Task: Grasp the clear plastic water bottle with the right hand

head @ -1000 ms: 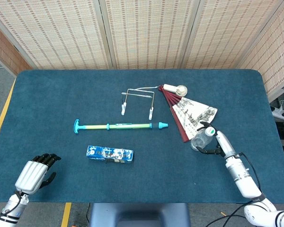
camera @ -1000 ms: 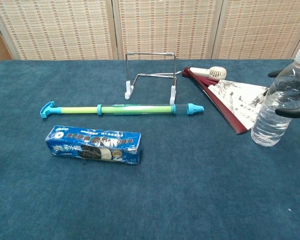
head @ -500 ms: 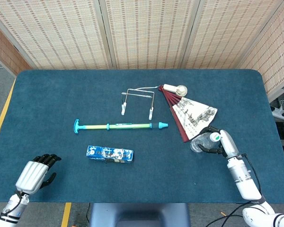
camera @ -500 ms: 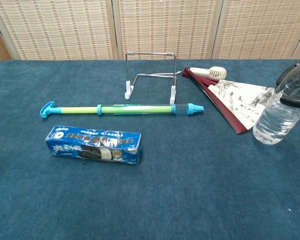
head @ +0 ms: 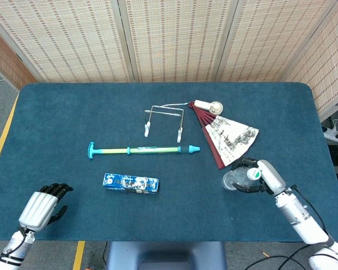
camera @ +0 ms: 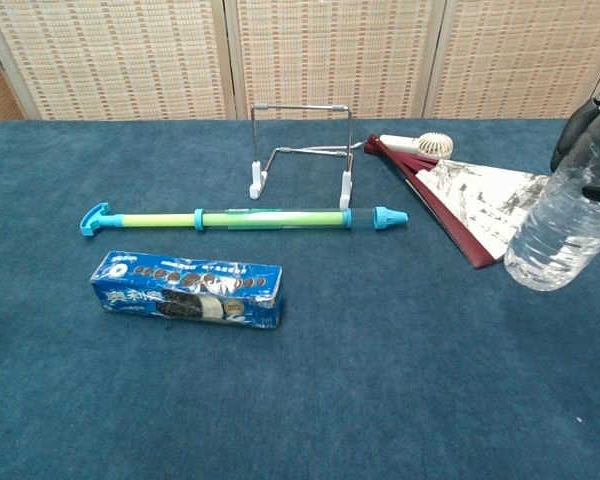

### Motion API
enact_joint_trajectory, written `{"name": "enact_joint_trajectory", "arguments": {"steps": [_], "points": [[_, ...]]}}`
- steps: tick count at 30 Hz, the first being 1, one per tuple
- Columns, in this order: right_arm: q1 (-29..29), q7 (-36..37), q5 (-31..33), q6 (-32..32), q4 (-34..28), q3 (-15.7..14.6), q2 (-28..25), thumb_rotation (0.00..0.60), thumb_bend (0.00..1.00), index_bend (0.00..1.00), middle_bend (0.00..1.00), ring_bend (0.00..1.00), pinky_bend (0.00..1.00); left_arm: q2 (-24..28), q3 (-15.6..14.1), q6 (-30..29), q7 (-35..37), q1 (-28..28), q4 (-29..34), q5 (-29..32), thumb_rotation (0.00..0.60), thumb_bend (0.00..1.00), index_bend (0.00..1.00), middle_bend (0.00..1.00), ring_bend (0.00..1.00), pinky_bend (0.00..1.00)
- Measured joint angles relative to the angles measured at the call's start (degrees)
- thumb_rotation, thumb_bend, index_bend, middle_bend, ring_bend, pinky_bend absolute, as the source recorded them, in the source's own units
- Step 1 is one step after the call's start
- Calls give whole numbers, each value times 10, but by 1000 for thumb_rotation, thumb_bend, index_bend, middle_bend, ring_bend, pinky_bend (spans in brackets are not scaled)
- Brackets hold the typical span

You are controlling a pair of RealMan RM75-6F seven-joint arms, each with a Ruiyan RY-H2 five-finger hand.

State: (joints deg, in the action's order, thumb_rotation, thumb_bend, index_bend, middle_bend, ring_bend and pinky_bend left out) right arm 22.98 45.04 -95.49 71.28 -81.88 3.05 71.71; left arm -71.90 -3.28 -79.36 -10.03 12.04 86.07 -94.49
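The clear plastic water bottle (head: 237,178) (camera: 563,229) is held by my right hand (head: 260,176) at the right side of the blue table. Dark fingers (camera: 580,125) wrap its upper part, and the bottle tilts with its base off the cloth in the chest view. The white cap shows against the hand in the head view. My left hand (head: 40,206) rests at the near left corner of the table, fingers curled in, nothing in it. It does not show in the chest view.
A folding paper fan (head: 228,139) (camera: 468,198) lies just behind the bottle, with a small white handheld fan (head: 209,106) beyond it. A wire stand (head: 164,120), a green and blue tube (head: 142,150) and a blue cookie box (head: 130,183) lie mid-table.
The right hand has closed on the bottle and lifted it off the table, tilting it and drawing it toward the near right. The left hand has not moved.
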Motion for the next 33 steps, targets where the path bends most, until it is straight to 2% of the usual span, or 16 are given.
{"name": "enact_joint_trajectory", "arguments": {"steps": [3,7,10,13,15,18,21,24,28,31,33], "points": [[-5,-114,17,9,10,9,16,600,350,697,646,521,551,0,0,1,-1,0,0,1,600,359,286,278,260,407],[-13,-307,42,33,33,23,49,600,351,697,646,521,552,-1,0,0,-2,0,0,0,600,359,285,278,259,407],[-19,-416,56,53,53,31,78,600,351,700,650,524,559,-1,0,1,-2,0,0,1,600,359,285,278,259,407],[-20,-470,58,56,56,30,89,600,350,704,654,527,564,-1,0,1,-3,0,-1,0,600,360,285,278,259,407],[-19,-475,57,51,52,27,87,600,350,704,654,527,564,-1,0,1,-3,0,-1,1,600,360,285,278,259,407],[-15,-437,53,40,43,20,80,600,351,704,654,527,564,-1,0,2,-3,0,0,1,600,359,285,278,259,407],[-10,-342,47,25,31,11,68,600,351,704,654,527,564,-1,0,1,-3,0,0,1,600,358,285,278,259,407],[0,-192,36,10,21,0,51,600,351,704,654,527,564,-2,0,2,-4,0,1,1,600,358,285,278,259,407],[8,46,24,1,21,-10,36,600,351,706,657,529,566,-2,-1,4,-6,0,0,1,600,359,285,278,259,407],[9,166,24,3,28,-10,35,600,351,708,658,531,567,-2,-1,3,-5,0,1,1,600,359,285,279,259,407],[8,211,26,6,34,-8,38,600,351,708,658,531,567,-2,-1,2,-5,0,0,1,600,359,285,279,259,407]]}}
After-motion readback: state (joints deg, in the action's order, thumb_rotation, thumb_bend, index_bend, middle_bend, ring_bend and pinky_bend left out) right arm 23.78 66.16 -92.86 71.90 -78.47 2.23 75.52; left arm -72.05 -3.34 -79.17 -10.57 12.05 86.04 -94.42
